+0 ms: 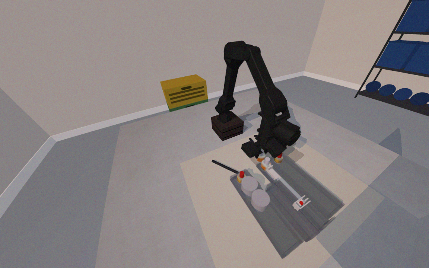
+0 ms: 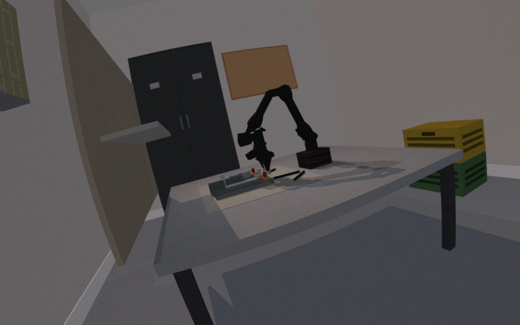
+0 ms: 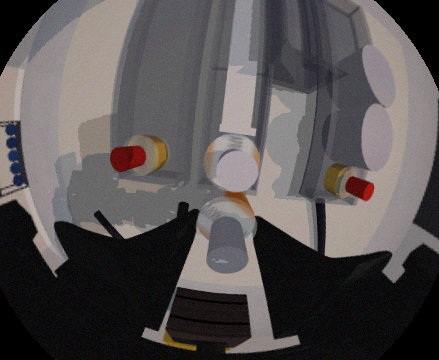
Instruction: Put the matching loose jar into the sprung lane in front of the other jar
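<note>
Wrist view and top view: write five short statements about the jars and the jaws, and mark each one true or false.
1. The gripper has its jaws shut on a grey-capped jar. True.
2. The held jar already stands inside the middle lane. False: it is in front of the lane's mouth, close to the jar already in the lane.
3. The jar in the middle lane has a red cap. False: its cap is pale grey, like the held jar's.
4. A red-capped jar stands at the front of a side lane. True.
5. Two wide grey cylinders stand in the same lane as another red-capped jar. True.
</note>
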